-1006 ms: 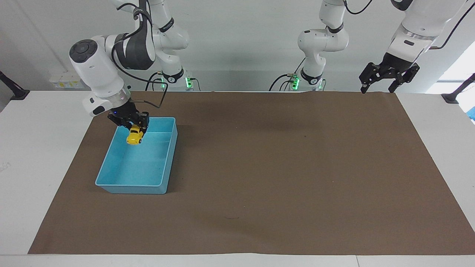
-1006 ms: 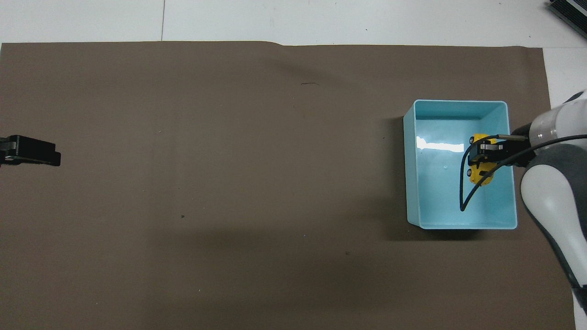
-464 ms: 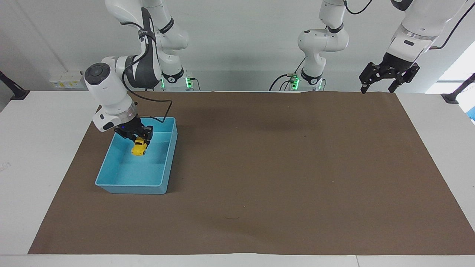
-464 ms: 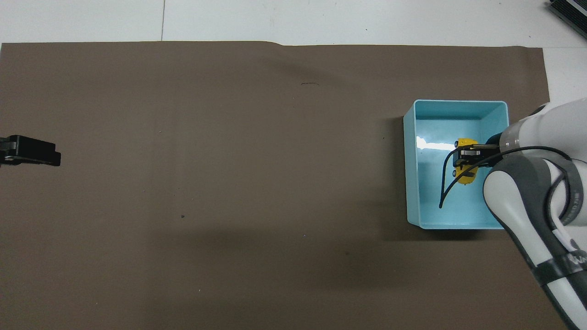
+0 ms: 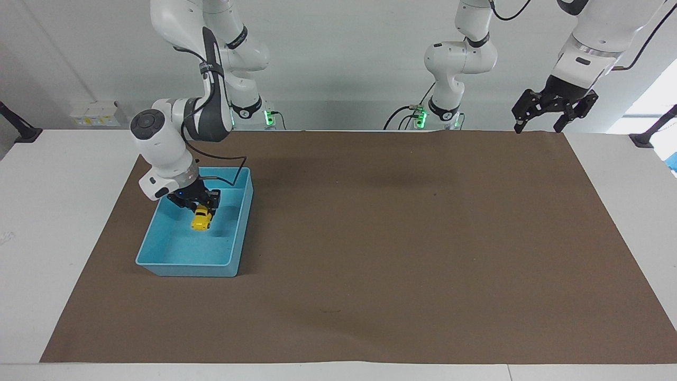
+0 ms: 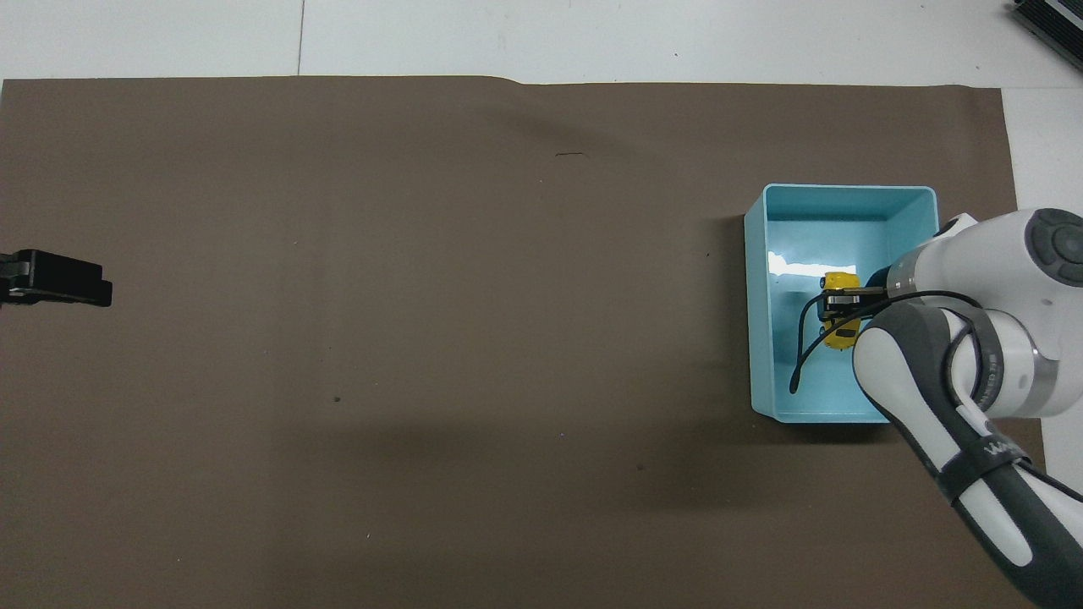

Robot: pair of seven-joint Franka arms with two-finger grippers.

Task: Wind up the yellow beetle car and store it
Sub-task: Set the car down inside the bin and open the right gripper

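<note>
Yellow beetle car (image 5: 201,219) sits low inside the light-blue bin (image 5: 158,261), clamped by the right gripper (image 5: 202,207); contact with the bin floor is unclear. Left gripper (image 5: 539,123) waits, fingers apart, over the brown mat's (image 5: 402,238) left side.

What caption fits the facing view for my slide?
Right gripper shut on the yellow beetle car, low inside the blue bin; left gripper waits open above the brown mat's left side.
</note>
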